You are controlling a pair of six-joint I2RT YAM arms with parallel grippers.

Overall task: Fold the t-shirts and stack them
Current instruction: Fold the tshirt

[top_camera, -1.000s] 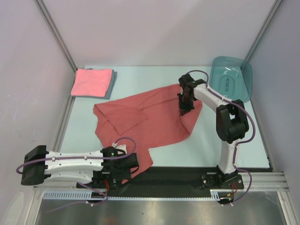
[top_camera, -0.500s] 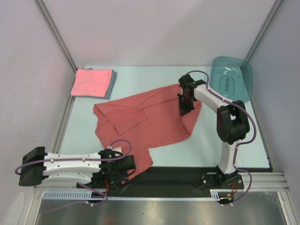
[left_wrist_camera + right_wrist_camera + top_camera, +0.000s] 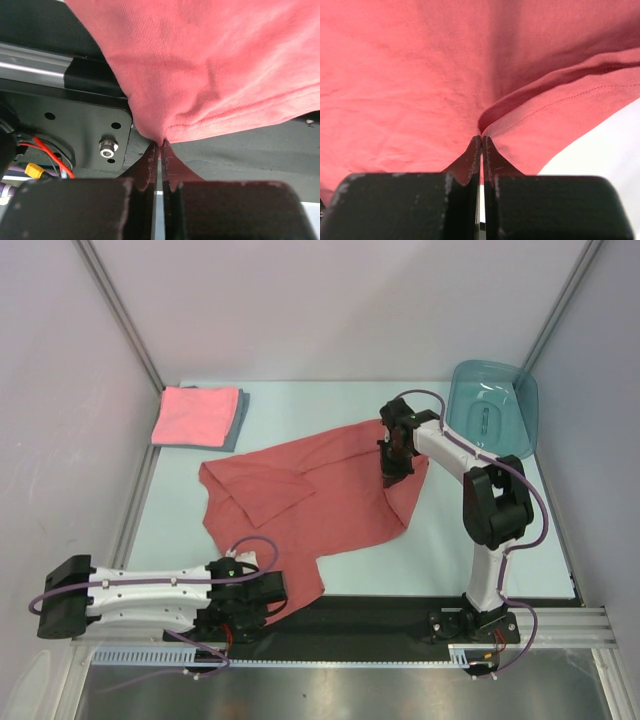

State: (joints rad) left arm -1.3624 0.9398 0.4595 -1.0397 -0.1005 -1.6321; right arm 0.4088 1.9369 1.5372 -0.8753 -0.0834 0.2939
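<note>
A brick-red t-shirt (image 3: 320,495) lies spread and rumpled across the middle of the table, one near corner hanging over the front edge. My left gripper (image 3: 283,592) (image 3: 161,145) is low at that front edge, shut on the shirt's near hem (image 3: 225,120). My right gripper (image 3: 392,473) (image 3: 481,137) is at the shirt's far right side, shut on a pinched fold of the red cloth (image 3: 420,90). A folded pink t-shirt (image 3: 193,416) rests on a folded grey-blue one (image 3: 240,412) at the far left corner.
A teal translucent tub (image 3: 492,405) stands at the far right corner. A black strip (image 3: 400,610) and the arm bases line the near edge. In the left wrist view a black mounting plate (image 3: 75,135) with a bolt and wires sits just under the shirt's hem.
My left gripper has closed on the shirt's near hem and its arm has drawn slightly left. The right arm and the rest of the shirt have hardly moved.
</note>
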